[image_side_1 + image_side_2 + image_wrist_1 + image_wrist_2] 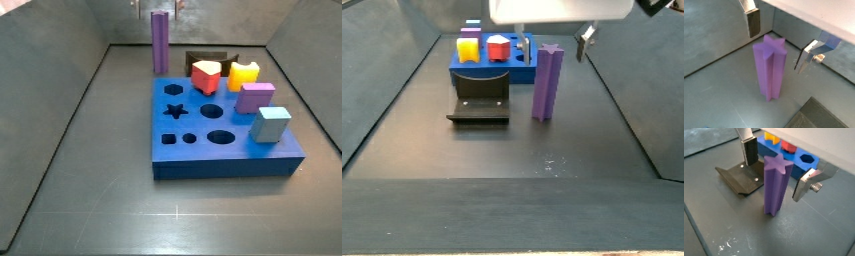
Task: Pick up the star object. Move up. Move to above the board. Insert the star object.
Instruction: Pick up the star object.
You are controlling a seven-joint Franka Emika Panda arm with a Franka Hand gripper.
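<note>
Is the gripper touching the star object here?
Apart. In both wrist views the gripper straddles the star object, with floor showing between each finger and its sides.

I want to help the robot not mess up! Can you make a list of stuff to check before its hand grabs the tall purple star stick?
1. Star object standing upright on the floor: ok.
2. Hand open, nothing held: ok; both wrist views show its fingers apart with gaps to the star.
3. Hand straddling the star's top, one finger on each side: ok.
4. Hand low enough for a firm grip: not yet; it seems only near the star's top.
5. Fixture apart from the star: ok, a gap shows in a side view.
6. Star hole in the board empty: ok, the dark star hole shows nothing inside.
</note>
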